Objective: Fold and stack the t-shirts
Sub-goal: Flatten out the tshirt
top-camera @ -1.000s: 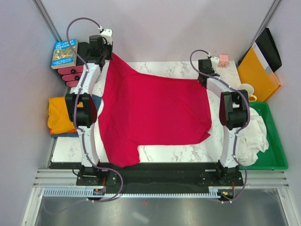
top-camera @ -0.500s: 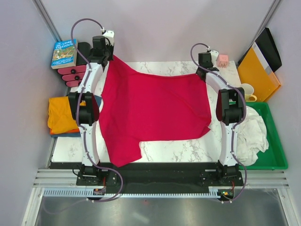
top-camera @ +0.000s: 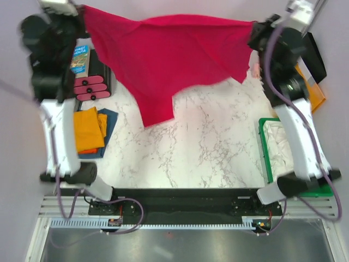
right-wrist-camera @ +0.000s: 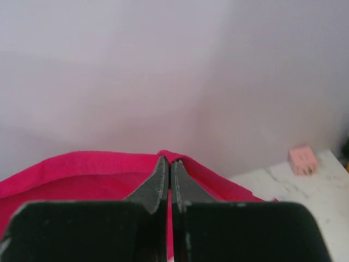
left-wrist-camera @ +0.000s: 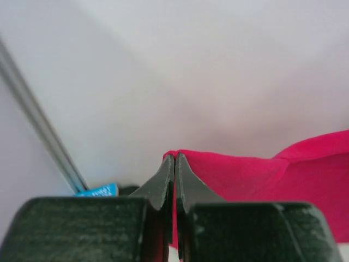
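Red t-shirt (top-camera: 169,54): hangs spread from 10 to 2 o'clock.
Left gripper (left-wrist-camera: 174,164): pinches its 10 o'clock corner.
Right gripper (right-wrist-camera: 167,166): pinches the 2 o'clock corner.

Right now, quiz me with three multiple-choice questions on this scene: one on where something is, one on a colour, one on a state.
1. Where is the orange shirt? A on the blue shirt, at the left of the table; B at the table's right; C in the air.
2. What colour is the hanging shirt? A blue; B orange; C red.
3. The left fingers are: A open; B shut on the hanging shirt; C shut on nothing.
Answers: A, it lies folded on the blue one; C, red cloth spans between both arms; B, the left wrist view shows them pinching its edge.
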Robot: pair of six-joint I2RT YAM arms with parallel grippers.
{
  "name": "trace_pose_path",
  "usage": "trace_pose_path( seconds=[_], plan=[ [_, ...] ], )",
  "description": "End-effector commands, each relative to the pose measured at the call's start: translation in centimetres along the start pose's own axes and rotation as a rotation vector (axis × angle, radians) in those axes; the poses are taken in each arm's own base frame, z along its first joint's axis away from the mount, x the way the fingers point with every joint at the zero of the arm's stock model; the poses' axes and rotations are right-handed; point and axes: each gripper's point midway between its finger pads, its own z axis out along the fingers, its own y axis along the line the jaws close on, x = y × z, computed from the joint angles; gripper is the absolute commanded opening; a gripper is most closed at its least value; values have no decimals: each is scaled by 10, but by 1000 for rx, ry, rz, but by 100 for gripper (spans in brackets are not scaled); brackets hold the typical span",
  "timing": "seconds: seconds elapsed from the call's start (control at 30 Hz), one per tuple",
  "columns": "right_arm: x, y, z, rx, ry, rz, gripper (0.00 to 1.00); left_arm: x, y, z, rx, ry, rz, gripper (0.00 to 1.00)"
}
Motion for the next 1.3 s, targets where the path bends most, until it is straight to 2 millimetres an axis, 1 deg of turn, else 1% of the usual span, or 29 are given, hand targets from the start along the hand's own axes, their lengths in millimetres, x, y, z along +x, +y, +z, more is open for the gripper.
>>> trace_pose_path(
  seconds=[0.0, 0.03, 0.07, 0.1, 0.13, 0.17, 0.2, 0.23, 0.33, 0.4, 0.47, 0.57, 0.6, 0.63, 0.67, 0.7, 0.77, 0.8, 0.87, 0.9, 0.97, 1.0, 1.07, 1.1, 1.13, 1.17, 1.2, 1.23, 1.27],
  plan=[
    [-81, -23, -98, 23, -125, 12, 0, -137, 12, -164, -33, -285, -36, 2],
    [-84, -28, -112, 19, -125, -5, 0, -133, 11, -178, -34, -276, -34, 2],
    [-109, -35, -140, 10, -170, 14, 0, -140, 13, -196, -46, -295, -27, 2],
    [-112, -42, -153, 19, -159, -4, 0, -147, 14, -212, -50, -316, -19, 2],
    [-123, -48, -165, 27, -181, -23, 0, -163, 15, -245, -58, -367, -7, 2],
    [-142, -50, -190, 2, -224, -3, 0, -170, 18, -259, -75, -387, 4, 2],
    [-149, -55, -201, 13, -240, 0, 0, -177, 19, -274, -83, -411, 8, 2],
    [-164, -60, -217, 7, -272, 19, 0, -190, 20, -297, -91, -456, 12, 2],
    [-176, -69, -232, 24, -301, 25, 0, -198, 26, -325, -127, -483, 10, 2],
    [-174, -72, -231, 45, -300, 27, 0, -196, 28, -328, -143, -476, 17, 2],
    [-164, -71, -222, 57, -276, 15, 0, -185, 30, -320, -153, -440, 24, 2],
    [-141, -69, -202, 88, -233, -13, 0, -161, 28, -293, -139, -361, 39, 2],
    [-134, -70, -196, 102, -218, -23, 0, -143, 26, -275, -128, -305, 44, 2],
    [-115, -69, -182, 122, -179, -49, 0, -131, 22, -264, -108, -274, 53, 2],
    [-108, -69, -176, 131, -171, -52, 0, -124, 21, -254, -99, -264, 59, 2],
    [-80, -70, -161, 149, -123, -85, 0, -90, 16, -229, -80, -184, 59, 2],
    [-56, -69, -145, 163, -102, -93, 0, -59, 8, -205, -38, -133, 71, 2],
    [-18, -73, -130, 183, -41, -130, 0, -23, 3, -181, -21, -74, 75, 2],
    [12, -75, -112, 192, -5, -139, 0, 16, -2, -155, 0, -6, 74, 2],
    [54, -86, -93, 220, 67, -174, 0, 62, -7, -127, 20, 75, 80, 2],
    [90, -94, -70, 222, 115, -171, 0, 112, -15, -102, 55, 156, 86, 2],
    [130, -113, -54, 265, 187, -203, 0, 161, -21, -81, 76, 228, 98, 2],
    [161, -123, -34, 277, 214, -191, 0, 211, -25, -60, 94, 318, 99, 2],
    [195, -140, -21, 317, 273, -219, 0, 232, -29, -51, 109, 353, 110, 2],
    [208, -143, -13, 322, 285, -220, 0, 269, -29, -33, 102, 409, 108, 2],
    [221, -148, -5, 332, 303, -229, 0, 283, -29, -24, 97, 424, 108, 2],
    [246, -159, 6, 356, 343, -253, 0, 295, -29, -15, 96, 437, 120, 2],
    [254, -161, 13, 362, 350, -262, 0, 318, -29, -2, 86, 460, 120, 2],
    [264, -164, 19, 369, 367, -271, 0, 318, -27, 10, 77, 453, 121, 2]
  ],
)
